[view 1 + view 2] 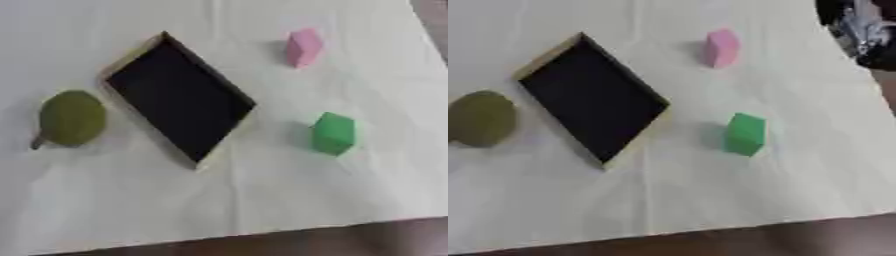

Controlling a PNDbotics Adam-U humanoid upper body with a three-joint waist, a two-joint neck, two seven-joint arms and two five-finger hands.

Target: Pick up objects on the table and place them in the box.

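Only part of one hand shows, at the top right of the right eye view, so finger state can't be told, and nothing is being held as far as the views show.

Layout, clock-face from the box (179,97) as centre: the box is a shallow rectangular tray w/ dark interior and pale tan rim, lying askew on the white table cover (262,200), one corner pointing to 12, the opposite corner toward 6. Interior looks empty, though it's too dark to be sure.

Olive-green round object (72,118) sits at approx 9 o'clock, just beside the box's left edge but apart from it; a short stem-like bit sticks out at its lower left, so maybe a pear- or fruit-like item, can't tell for sure. Pink block (303,47) at approx 2 o'clock, well apart from the box. Green block (333,133) at approx 4 o'clock, near the box's right corner, not touching.

Step, as I judge it: the very start of a pick. All three items are on the table, none in the box.

Next move prob calls for: bring a hand in over one item. The right hand suits the green block or the pink one, the left hand suits the olive object. Blocks look easy to pinch across flat faces; the round item may roll, so approach from above and close round it.
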